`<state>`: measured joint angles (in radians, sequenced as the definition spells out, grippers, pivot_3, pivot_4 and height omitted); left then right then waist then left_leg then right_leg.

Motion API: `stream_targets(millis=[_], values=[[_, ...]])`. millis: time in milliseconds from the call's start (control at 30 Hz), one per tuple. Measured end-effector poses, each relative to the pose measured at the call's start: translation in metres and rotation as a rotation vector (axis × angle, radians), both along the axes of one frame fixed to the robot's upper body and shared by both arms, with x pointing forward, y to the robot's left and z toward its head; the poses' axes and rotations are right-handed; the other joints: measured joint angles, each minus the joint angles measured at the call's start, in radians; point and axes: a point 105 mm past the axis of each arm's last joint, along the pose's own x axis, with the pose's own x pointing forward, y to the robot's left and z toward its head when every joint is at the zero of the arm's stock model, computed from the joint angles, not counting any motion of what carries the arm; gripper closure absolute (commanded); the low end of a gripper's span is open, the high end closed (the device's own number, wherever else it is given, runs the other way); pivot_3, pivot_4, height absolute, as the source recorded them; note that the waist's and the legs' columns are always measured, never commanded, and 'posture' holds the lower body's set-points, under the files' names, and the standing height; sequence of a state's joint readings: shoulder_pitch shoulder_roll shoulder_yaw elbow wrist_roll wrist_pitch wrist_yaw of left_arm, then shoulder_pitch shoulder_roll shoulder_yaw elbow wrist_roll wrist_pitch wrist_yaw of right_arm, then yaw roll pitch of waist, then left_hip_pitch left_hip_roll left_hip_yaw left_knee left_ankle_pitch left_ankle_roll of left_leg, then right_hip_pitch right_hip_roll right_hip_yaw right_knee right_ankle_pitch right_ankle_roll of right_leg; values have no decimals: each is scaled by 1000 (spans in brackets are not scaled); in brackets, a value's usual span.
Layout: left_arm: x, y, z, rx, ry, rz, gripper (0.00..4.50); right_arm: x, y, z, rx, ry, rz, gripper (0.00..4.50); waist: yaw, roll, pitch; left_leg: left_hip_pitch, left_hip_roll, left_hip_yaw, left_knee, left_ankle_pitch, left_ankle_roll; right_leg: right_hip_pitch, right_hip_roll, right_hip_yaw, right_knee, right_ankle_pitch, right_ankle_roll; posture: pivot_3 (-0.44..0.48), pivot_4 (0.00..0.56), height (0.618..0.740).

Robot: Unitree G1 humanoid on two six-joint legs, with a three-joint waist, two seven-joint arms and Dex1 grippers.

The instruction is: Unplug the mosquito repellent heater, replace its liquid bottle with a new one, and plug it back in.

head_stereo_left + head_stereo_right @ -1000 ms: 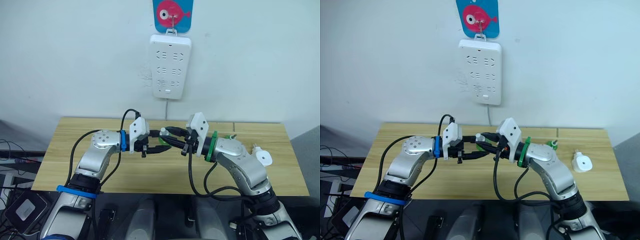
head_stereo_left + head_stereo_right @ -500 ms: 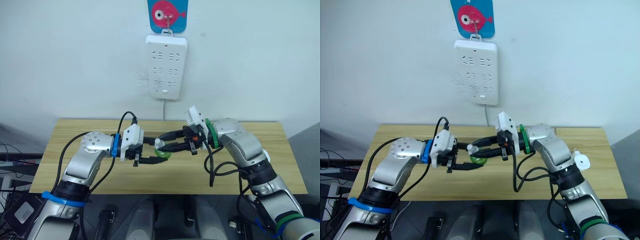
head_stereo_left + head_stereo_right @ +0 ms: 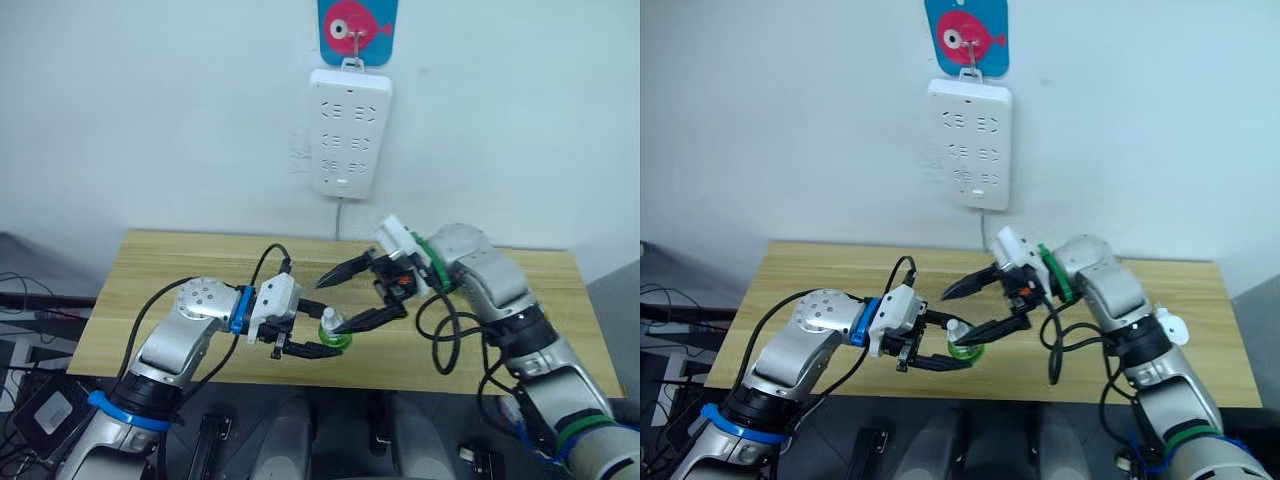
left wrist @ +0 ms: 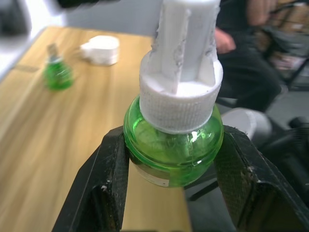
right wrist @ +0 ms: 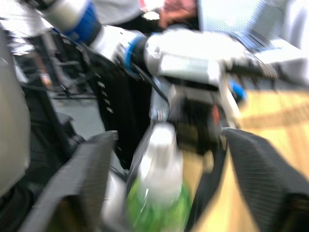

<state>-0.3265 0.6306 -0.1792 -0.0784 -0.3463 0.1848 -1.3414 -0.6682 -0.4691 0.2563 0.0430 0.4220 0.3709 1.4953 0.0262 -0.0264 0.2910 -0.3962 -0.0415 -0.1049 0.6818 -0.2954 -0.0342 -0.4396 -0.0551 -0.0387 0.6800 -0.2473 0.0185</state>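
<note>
My left gripper is shut on a green liquid bottle with a white ribbed cap, its fingers pressing on both sides of the round body. I hold it upright over the table's front edge. My right gripper is open wide just above and behind the bottle, with one finger on each side of the cap and touching nothing. The mosquito repellent heater lies unplugged on the table at the right, beyond my right arm. A second green bottle stands near the heater.
A long white power strip hangs on the wall above the wooden table, under a blue card with a pink fish. Cables loop around both arms. A person sits in the background of the left wrist view.
My right gripper has opened wide and let go of the bottle's cap. My left gripper has kept the bottle and carried it toward the table's front edge. The camera has shifted.
</note>
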Motion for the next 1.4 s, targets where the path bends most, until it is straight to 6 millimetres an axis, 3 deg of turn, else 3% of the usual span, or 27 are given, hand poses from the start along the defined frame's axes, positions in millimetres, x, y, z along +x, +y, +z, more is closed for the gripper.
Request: stream_targets(millis=[167, 367, 567, 933, 1133, 1300, 1400], values=[[16, 8, 5, -23, -42, 137, 2304, 11, -9, -12, 5, -36, -207, 35, -6, 0, 0, 0, 1, 1, 0, 0, 0, -1, 0, 0, 1, 0, 0, 140, 258, 740], [34, 11, 1, -52, -54, 285, 2304, 21, 20, -12, 118, -103, -491, 35, -4, 0, 0, 0, 1, 1, 0, 0, 0, -1, 0, 0, 1, 0, 0, 131, 246, 740], [43, 8, 5, -67, -72, 311, 2304, 22, 44, -4, 177, -122, -576, 35, -4, 0, -1, 0, 0, 1, 0, 0, 0, -1, 0, 1, 1, 0, 0, 124, 236, 740], [46, 4, 6, -77, -76, 307, 2304, 39, 47, -12, 155, -172, -702, 35, -7, 0, -3, 1, 0, 2, 0, 0, 0, -1, 0, 1, 1, 0, 0, 113, 227, 740], [46, 2, 6, -80, -85, 301, 2304, 34, 34, -8, 139, -195, -680, 35, -6, 0, -4, 0, 0, 2, 0, 0, 0, -1, 0, 1, 1, 0, 0, 107, 224, 740], [44, 4, 4, -73, -75, 292, 2304, 27, -3, -9, 87, -199, -697, 35, -4, 0, -6, 0, 0, 3, 0, 0, 0, -1, 0, 1, 1, 0, 0, 101, 223, 740], [44, 4, 2, -71, -69, 294, 2304, 18, -7, -7, 81, -177, -651, 35, -12, 0, -7, 1, 1, 4, 0, 0, 0, -1, 1, 1, 1, 0, 0, 97, 228, 740]])
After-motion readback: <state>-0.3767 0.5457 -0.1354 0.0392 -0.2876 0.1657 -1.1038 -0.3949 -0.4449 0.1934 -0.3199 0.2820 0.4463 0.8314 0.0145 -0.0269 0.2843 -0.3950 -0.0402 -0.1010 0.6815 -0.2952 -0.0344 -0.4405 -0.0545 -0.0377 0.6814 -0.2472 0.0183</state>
